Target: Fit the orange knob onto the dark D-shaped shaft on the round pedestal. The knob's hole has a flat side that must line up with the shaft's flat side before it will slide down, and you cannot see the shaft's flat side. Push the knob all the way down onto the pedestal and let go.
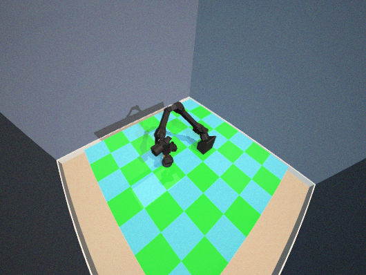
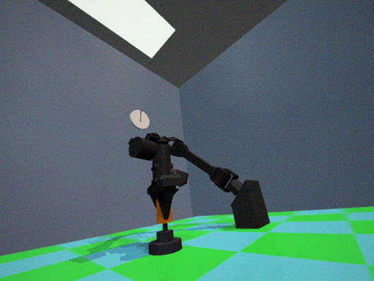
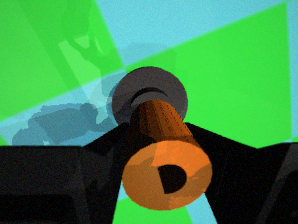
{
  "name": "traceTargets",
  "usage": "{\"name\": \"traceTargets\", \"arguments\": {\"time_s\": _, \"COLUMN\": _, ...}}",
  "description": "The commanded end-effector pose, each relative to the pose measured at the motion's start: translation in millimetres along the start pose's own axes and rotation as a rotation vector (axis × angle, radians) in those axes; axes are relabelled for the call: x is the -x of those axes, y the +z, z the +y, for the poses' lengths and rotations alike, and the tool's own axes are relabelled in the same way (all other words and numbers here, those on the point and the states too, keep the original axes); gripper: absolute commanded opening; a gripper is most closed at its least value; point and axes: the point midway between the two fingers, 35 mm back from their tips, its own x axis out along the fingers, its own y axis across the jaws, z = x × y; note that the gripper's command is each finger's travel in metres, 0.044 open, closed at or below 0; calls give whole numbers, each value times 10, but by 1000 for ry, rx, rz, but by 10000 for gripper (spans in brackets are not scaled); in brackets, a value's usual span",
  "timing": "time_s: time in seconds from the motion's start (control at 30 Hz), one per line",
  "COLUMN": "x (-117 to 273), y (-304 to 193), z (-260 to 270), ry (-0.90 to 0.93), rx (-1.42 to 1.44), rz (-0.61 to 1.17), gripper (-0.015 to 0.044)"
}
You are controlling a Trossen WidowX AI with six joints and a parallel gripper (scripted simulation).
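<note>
From my exterior view I see the gripper [image 2: 165,208] [image 3: 155,128] pointing straight down and closed around the orange knob [image 2: 159,215] [image 3: 167,175], one finger crossing the knob's near side. That same view gives me the height: the knob stands above the round pedestal [image 2: 165,246] [image 3: 149,80], with a short stretch of dark shaft [image 2: 164,226] visible between the knob's lower edge and the stepped pedestal, so it is well short of seated. Whether the shaft's tip is inside the hole or just meeting it, I cannot tell. My wrist view shows what the exterior one hides, the D-shaped hole through the knob's top face, its flat side toward the left of that picture and its round side toward the right; the shaft itself is hidden there behind the knob. The knob's long axis runs upright, in line with the shaft as far as I can judge from outside. From the top view I get mostly the arm [image 1: 165,119] [image 2: 199,159], reaching from its base at right over to the pedestal on the checkered surface [image 1: 204,176] [image 2: 293,247] [image 3: 240,85].
</note>
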Motion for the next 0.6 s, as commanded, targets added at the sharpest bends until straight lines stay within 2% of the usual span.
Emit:
{"name": "traceTargets", "arguments": {"time_s": 0.0, "x": 22, "y": -23, "z": 2, "ry": 0, "rx": 99, "rz": 4, "gripper": 0}}
{"name": "traceTargets", "arguments": {"time_s": 0.1, "x": 13, "y": -28, "z": 2, "ry": 0, "rx": 181, "rz": 4, "gripper": 0}}
{"name": "traceTargets", "arguments": {"time_s": 0.57, "x": -9, "y": 3, "z": 1, "ry": 1, "rx": 184, "rz": 4, "gripper": 0}}
